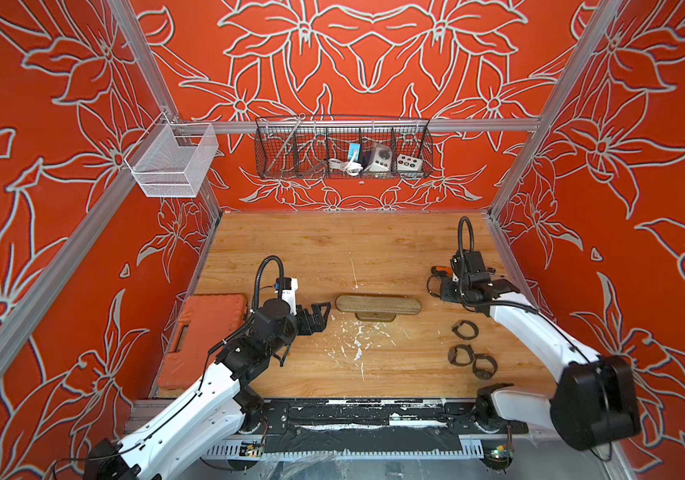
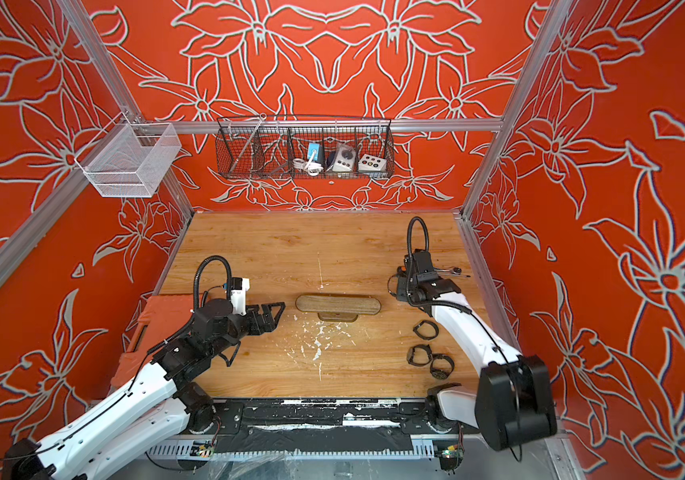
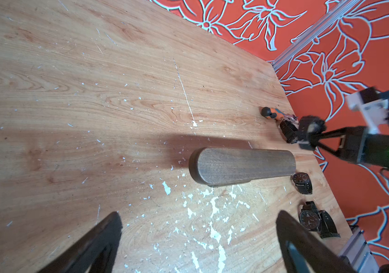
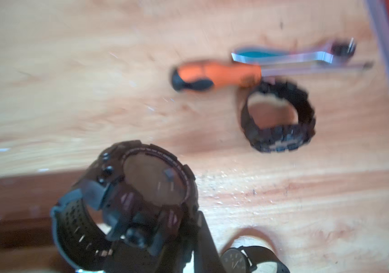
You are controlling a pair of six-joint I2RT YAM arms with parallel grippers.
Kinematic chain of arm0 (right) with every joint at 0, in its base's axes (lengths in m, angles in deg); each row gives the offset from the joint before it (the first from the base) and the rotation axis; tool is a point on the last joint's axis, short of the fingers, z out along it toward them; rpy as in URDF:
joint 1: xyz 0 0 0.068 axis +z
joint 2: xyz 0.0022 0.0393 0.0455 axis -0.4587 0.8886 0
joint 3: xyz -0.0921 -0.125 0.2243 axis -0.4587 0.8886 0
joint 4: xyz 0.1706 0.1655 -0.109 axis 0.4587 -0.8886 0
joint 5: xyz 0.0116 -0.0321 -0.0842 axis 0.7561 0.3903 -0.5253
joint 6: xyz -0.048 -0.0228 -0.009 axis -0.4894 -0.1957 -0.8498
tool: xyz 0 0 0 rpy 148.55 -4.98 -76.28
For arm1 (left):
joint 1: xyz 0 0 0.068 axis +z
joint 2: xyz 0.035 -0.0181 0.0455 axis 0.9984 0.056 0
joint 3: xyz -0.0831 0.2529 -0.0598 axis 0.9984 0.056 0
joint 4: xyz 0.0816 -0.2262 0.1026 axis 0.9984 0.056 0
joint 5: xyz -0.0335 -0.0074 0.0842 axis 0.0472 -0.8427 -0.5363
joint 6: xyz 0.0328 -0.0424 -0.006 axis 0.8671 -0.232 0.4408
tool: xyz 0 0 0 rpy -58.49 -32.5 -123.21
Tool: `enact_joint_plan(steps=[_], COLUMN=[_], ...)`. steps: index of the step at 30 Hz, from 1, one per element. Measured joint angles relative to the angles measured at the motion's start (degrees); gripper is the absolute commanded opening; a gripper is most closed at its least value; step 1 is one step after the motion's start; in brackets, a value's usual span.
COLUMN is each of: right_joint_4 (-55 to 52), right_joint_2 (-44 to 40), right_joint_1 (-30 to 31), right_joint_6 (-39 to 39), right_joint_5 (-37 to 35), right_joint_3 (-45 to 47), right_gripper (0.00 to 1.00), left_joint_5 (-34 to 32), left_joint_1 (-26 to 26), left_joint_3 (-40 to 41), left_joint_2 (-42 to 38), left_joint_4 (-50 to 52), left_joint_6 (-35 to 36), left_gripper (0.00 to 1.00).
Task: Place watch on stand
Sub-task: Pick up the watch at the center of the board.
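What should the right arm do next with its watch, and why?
Probably lift the watch and carry it to the nearer end of the stand: the right gripper is shut on it, off to one side of the stand, whose bar holds nothing yet.

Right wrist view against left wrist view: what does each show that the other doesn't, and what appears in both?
Only the right wrist: a close look at the chunky black watch pinched in the right gripper, round face and perforated strap visible. Only the left wrist: the stand as a whole bar with nothing on it, and the left gripper open and empty. Both: the orange-handled screwdriver and the scratched wooden table.
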Motion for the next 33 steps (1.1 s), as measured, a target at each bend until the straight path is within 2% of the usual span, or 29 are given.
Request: enact_joint_plan(steps=[4,7,14,20,25,27,33], right_joint_4=[1.77,4.52,15.67,23.74,28.98,30.6,34.01], right_joint_2=[-6.21,-9.05,-14.51,-14.93,-16.09,-16.41,-16.7], right_joint_1=[2.64,5.7,16.26,21.9,24.13,25.03,27.43], right_joint_6=[-2.47,-5.03,-10.97,-15.06,-18.01,-19.37,-22.27], right_joint_5=[1.6,3.85,10.36,13.35,14.75,14.75,14.78], right_joint_3=[-1.75,-1.51,4.28,7.28,9.79,10.51,11.65], right_gripper=[0.0,0.0,0.0,0.0,0.0,0.0,0.0], left_joint_5=[1.53,3.8,11.78,14.64,17.29,18.53,19.3], left_joint_1=[0.02,0.02,-0.31,-4.22,-6.45,-7.69,-12.81], left_joint_3=[-0.98,-2.23,-5.22,-7.26,-7.3,-7.61,-11.76], left_joint_2=[1.38,2.19,4.11,4.39,4.42,4.68,7.74], left_joint_4=[-0.42,-0.98,-4.59,-5.81,-7.78,-8.48,-9.29], left_joint_6=[0.0,-0.07,0.11,1.75,2.69,3.04,5.77], left_gripper=[0.99,0.95,0.87,0.82,0.77,0.71,0.66])
